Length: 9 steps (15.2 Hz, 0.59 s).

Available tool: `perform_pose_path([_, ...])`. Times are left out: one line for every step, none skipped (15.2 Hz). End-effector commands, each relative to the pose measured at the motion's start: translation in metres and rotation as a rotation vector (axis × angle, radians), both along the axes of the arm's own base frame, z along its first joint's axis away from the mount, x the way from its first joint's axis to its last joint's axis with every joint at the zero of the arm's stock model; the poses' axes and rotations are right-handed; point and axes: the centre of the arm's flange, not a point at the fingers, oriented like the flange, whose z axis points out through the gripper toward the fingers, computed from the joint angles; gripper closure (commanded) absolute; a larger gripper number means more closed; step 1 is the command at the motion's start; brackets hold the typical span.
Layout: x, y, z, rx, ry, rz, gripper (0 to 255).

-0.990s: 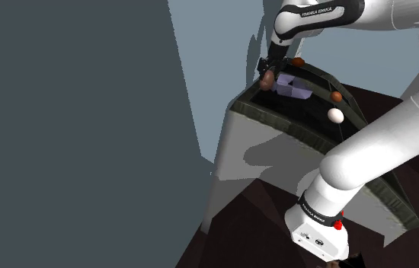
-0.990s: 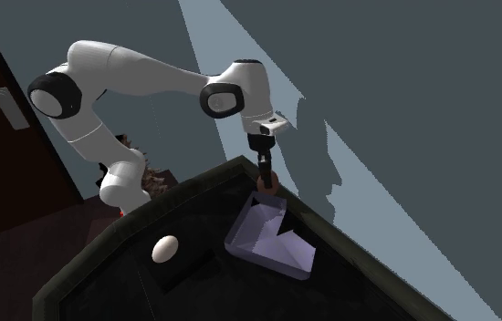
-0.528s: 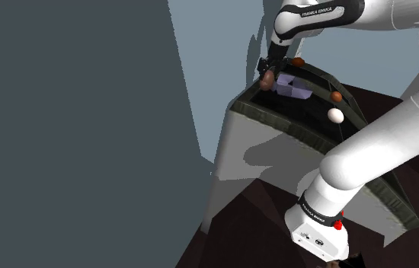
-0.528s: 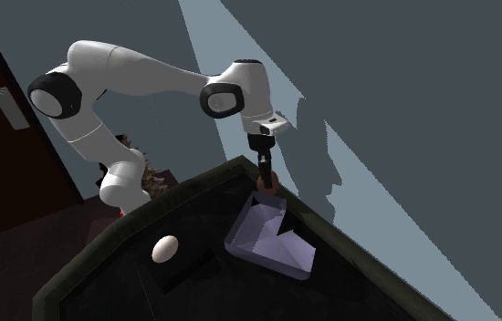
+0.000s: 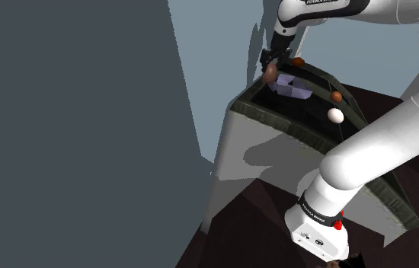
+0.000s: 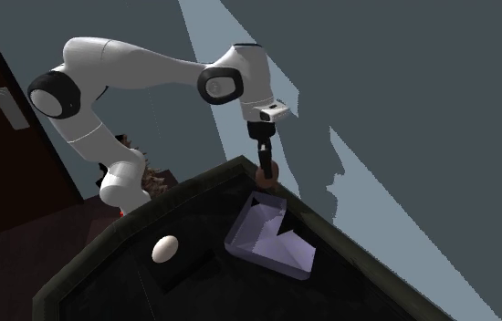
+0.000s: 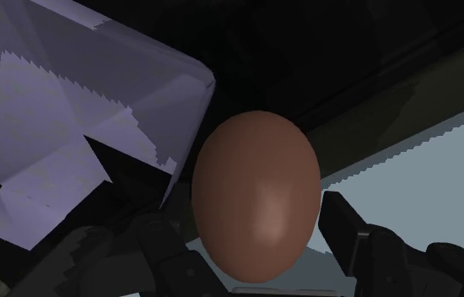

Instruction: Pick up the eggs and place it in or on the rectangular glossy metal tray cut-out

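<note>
While the fingers [image 7: 347, 236] are clasping one brown egg [image 7: 256, 196], hanging above the desk's [image 5: 276, 122] wall-side edge just beside the pale glossy tray [image 6: 267, 232], picking is judged done; placing is remaining. One white egg [image 6: 164, 248] is lying mid-desk, apart.

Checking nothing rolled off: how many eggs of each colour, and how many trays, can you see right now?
Brown eggs: 3
White eggs: 1
Tray: 1
Total: 5
</note>
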Motion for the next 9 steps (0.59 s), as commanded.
perform_pose_path([0.001,-0.001,0.011,0.0,0.0,0.0,255])
perform_pose_path([0.001,-0.001,0.016,0.0,0.0,0.0,255])
perform_pose_path([0.001,-0.001,0.021,0.0,0.0,0.0,255])
perform_pose_path([0.001,-0.001,0.027,0.0,0.0,0.0,255])
perform_pose_path([0.001,-0.001,0.032,0.0,0.0,0.0,255])
perform_pose_path([0.001,-0.001,0.037,0.0,0.0,0.0,255])
perform_pose_path([0.001,-0.001,0.042,0.0,0.0,0.0,255])
perform_pose_path([0.001,-0.001,0.048,0.0,0.0,0.0,255])
perform_pose_path([0.001,-0.001,0.053,0.0,0.0,0.0,255])
